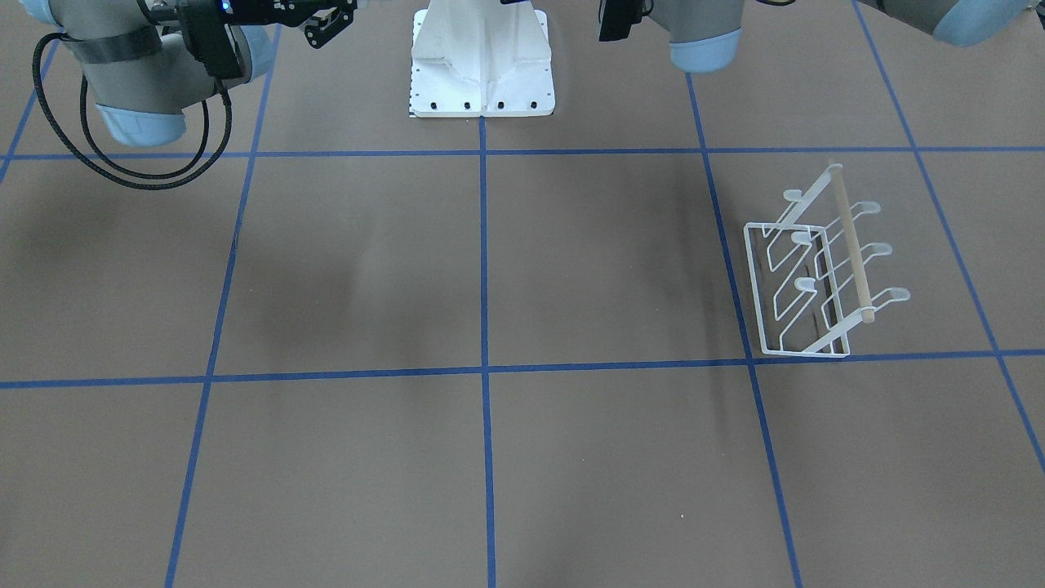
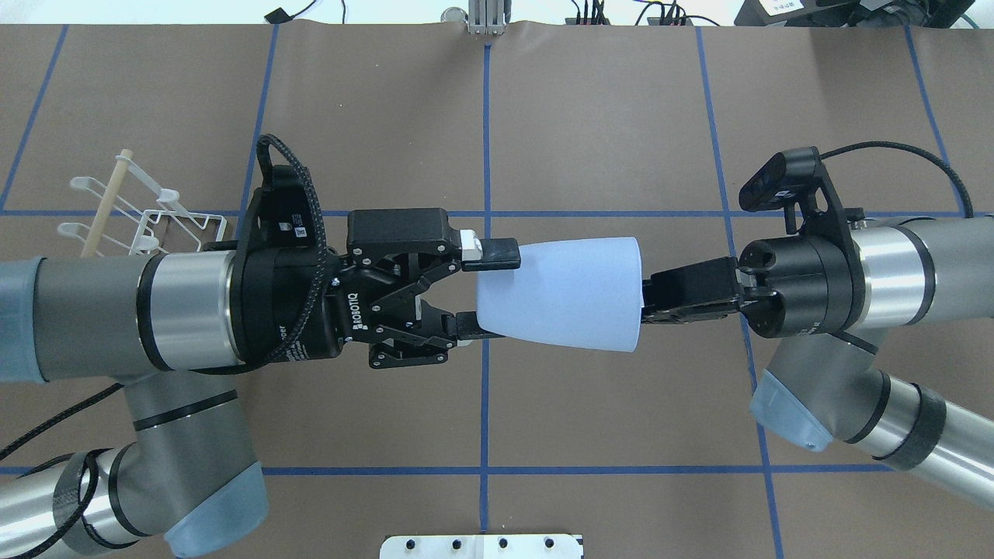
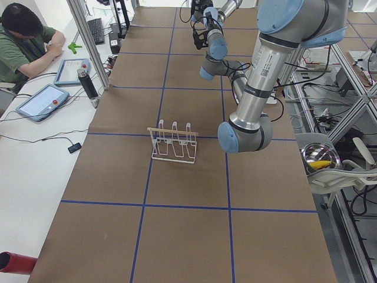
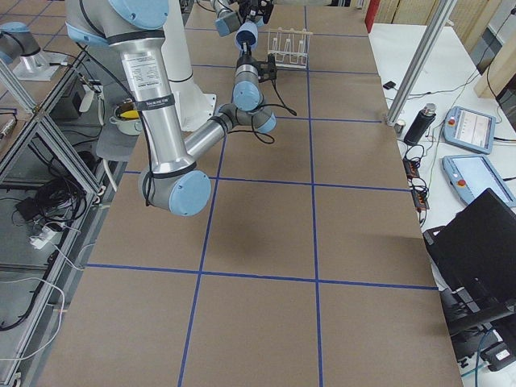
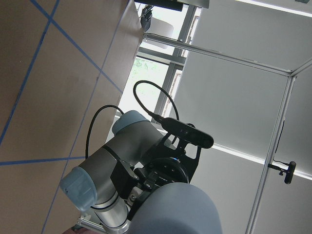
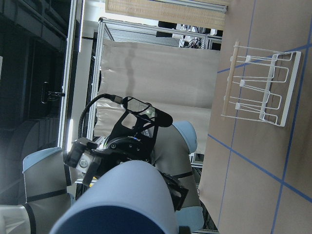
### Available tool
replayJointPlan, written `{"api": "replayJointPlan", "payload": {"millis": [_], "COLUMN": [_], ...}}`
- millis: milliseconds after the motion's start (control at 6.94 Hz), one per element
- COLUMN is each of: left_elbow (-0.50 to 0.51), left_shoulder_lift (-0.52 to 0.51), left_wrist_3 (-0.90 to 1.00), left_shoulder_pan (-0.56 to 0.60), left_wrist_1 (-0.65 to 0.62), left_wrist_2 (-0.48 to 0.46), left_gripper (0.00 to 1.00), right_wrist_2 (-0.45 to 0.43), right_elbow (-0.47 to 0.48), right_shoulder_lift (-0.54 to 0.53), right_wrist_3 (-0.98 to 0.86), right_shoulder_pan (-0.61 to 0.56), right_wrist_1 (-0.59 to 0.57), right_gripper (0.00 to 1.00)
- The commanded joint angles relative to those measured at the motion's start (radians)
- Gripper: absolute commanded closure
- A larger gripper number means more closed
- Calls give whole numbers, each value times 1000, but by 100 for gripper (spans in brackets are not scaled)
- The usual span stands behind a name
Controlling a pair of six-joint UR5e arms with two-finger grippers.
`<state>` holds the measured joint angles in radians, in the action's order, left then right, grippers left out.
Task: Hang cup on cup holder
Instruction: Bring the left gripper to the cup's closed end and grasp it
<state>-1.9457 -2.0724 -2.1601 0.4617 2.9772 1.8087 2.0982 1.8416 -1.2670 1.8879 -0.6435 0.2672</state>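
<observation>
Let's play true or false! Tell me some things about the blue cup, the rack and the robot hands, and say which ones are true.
1. The cup hangs on the cup holder. False: it is up in the air between the left gripper and the right gripper.
2. The cup holder's prongs are all bare. True.
3. The cup lies sideways, with its wide end toward the right gripper. True.
4. The cup holder stands on the robot's right side. False: it is on the robot's left side.

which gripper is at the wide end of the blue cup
The right gripper, at the wide rim of the light blue plastic tumbler; the left gripper straddles its narrow base.
</observation>
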Motion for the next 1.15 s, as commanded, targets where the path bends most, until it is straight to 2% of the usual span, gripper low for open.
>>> {"api": "replayJointPlan", "payload": {"millis": [0, 144, 288, 432, 720, 1008], "left_elbow": [-5, -4, -5, -7, -7, -5], "left_shoulder_lift": [2, 3, 5, 6, 9, 28], "left_wrist_3": [-1, -1, -1, -1, -1, 17], "left_shoulder_pan": [-1, -3, -3, -3, -3, 5], "left_wrist_1": [14, 26, 28, 28, 28, 25], "left_wrist_2": [0, 1, 1, 3, 4, 9], "left_gripper": [51, 74, 94, 100, 100, 100], "right_wrist_2": [-9, -23, -41, -44, -43, -43], "right_elbow": [1, -1, -1, -1, 5, -1], "right_shoulder_lift": [-2, -2, -2, -3, -17, -124], "right_wrist_3": [0, 2, 2, 3, 7, -60], "right_shoulder_pan": [1, 8, 15, 18, 16, -51], "right_wrist_1": [1, 1, 1, 0, 1, 70], "right_gripper": [100, 53, 11, 1, 0, 0]}}
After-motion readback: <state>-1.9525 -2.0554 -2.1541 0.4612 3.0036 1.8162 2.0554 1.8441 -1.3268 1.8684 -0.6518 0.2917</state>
